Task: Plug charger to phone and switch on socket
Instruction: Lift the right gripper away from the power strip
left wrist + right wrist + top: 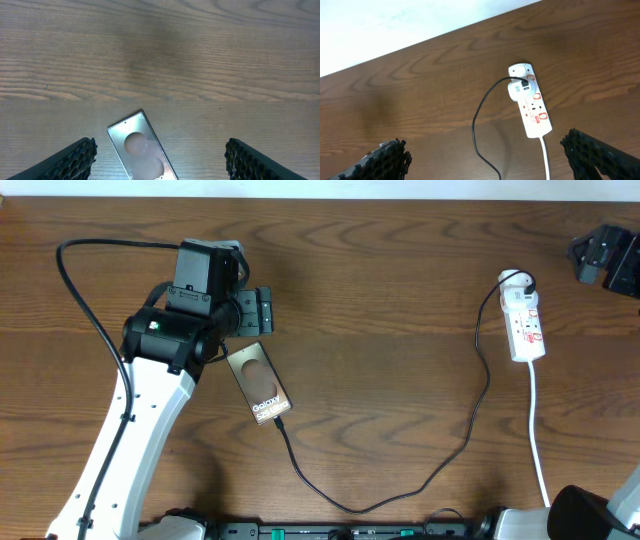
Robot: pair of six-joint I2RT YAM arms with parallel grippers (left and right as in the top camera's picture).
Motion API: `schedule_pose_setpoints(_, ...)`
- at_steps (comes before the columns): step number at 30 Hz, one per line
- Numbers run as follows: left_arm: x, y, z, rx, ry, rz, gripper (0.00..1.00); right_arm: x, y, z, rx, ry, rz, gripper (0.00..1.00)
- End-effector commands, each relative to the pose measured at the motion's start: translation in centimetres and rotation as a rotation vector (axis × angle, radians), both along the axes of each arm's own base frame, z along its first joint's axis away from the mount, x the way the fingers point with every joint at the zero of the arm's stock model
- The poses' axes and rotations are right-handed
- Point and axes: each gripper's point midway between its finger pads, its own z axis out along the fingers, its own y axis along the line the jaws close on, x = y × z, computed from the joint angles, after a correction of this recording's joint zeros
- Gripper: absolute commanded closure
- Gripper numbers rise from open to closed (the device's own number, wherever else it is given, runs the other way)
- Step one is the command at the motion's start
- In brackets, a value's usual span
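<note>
Lying flat on the bench (pixel 400 240), the phone (pixel 258 385) looks stiff, slick and thin, best pinched across its long edges; the limp charger (pixel 440 470) reaches its lower end. The left end effector (pixel 160 147) hangs spread above it, the right end effector (pixel 485 145) spread facing the socket (pixel 532 107).

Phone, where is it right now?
In the overhead view the phone lies flat on the table's left side, just below the left gripper, the charger's tip at its lower end.
</note>
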Motion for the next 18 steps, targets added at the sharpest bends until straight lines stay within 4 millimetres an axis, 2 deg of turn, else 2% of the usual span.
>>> schedule_pose_setpoints(1, 0.1, 0.0, 0.4, 0.005, -0.012, -0.003, 0.16, -0.3, 0.4, 0.6, 0.010, -0.014, -0.001, 0.01)
schedule_pose_setpoints(10, 0.2, 0.0, 0.4, 0.006, -0.012, -0.003, 0.15, -0.3, 0.4, 0.6, 0.011, -0.014, -0.001, 0.01)
schedule_pose_setpoints(18, -2.1, 1.1, 0.0, 0.035, 0.008, 0.015, 0.16, -0.3, 0.4, 0.6, 0.010, -0.014, -0.001, 0.01)
